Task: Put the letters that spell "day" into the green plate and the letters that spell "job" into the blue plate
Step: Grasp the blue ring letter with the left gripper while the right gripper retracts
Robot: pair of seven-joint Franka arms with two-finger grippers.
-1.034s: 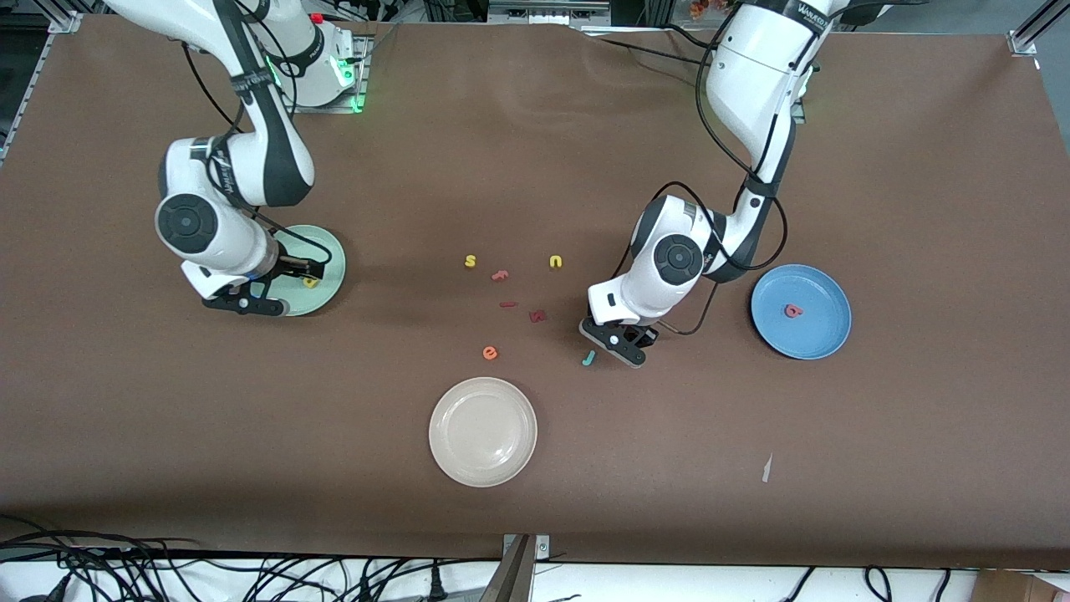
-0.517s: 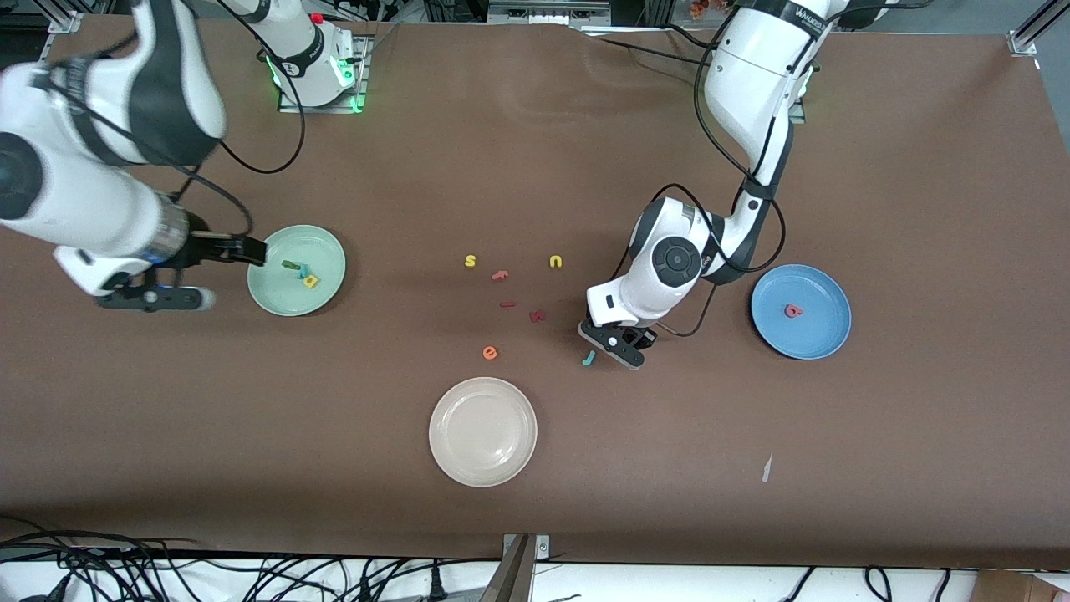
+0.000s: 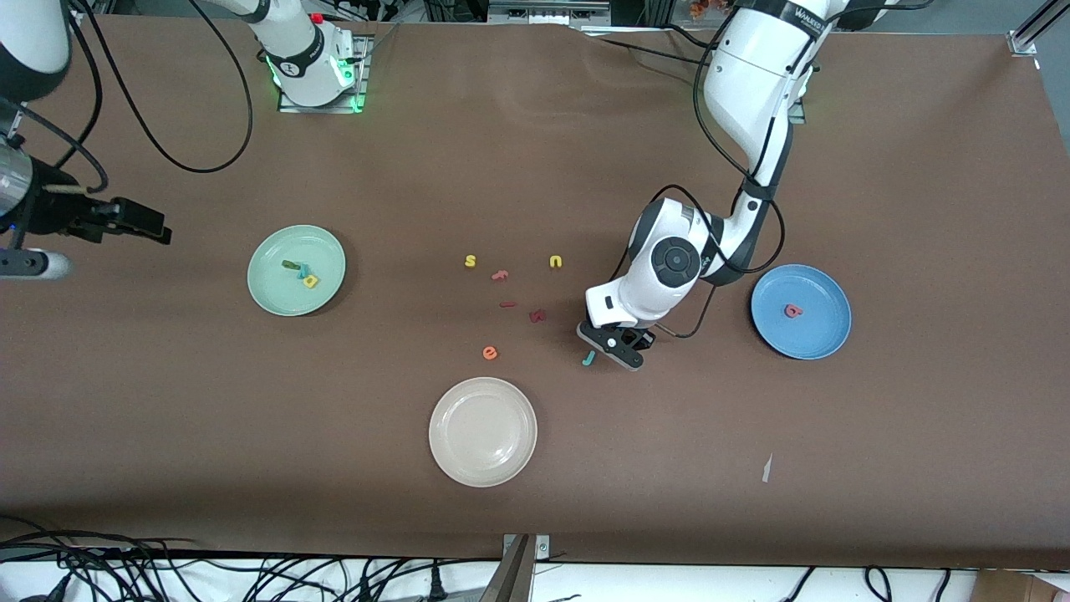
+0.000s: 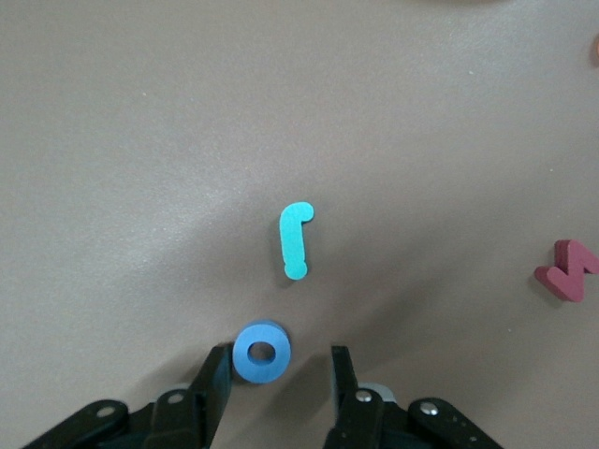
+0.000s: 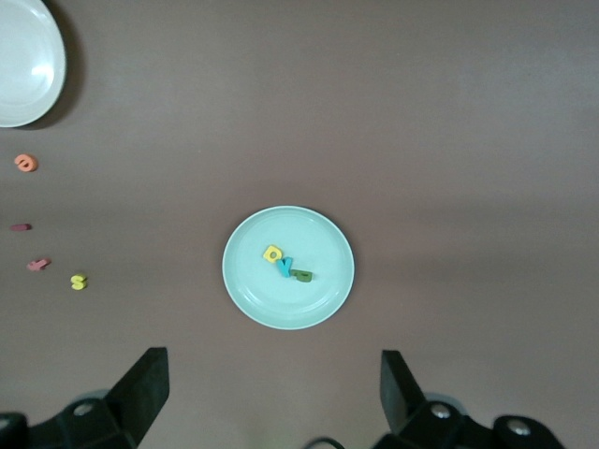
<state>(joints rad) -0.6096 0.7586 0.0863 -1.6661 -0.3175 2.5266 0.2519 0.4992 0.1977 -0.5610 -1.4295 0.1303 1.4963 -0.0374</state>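
Observation:
The blue ring "o" (image 4: 261,352) lies on the table between the fingers of my left gripper (image 4: 279,360), which is open. One finger touches the ring and the other stands apart. The teal "j" (image 4: 296,241) lies just past the fingertips, beside the left gripper (image 3: 614,347). The pink-red "b" (image 3: 792,311) rests in the blue plate (image 3: 815,336). The green plate (image 3: 276,293) holds the dark green "d" (image 5: 301,275), the yellow "a" (image 5: 272,253) and the light-blue "y" (image 5: 284,266). My right gripper (image 3: 142,224) hangs wide open and empty, high over the right arm's end of the table.
A cream-white plate (image 3: 483,431) sits nearer the front camera than the loose letters. Yellow "s" (image 3: 471,261) and "u" (image 3: 556,262), an orange "e" (image 3: 490,353), a dark red "k" (image 3: 537,316) and small red pieces (image 3: 500,274) lie mid-table.
The right arm has lifted off the green plate and swung out toward its end of the table. The left gripper's fingers have narrowed slightly round the "o".

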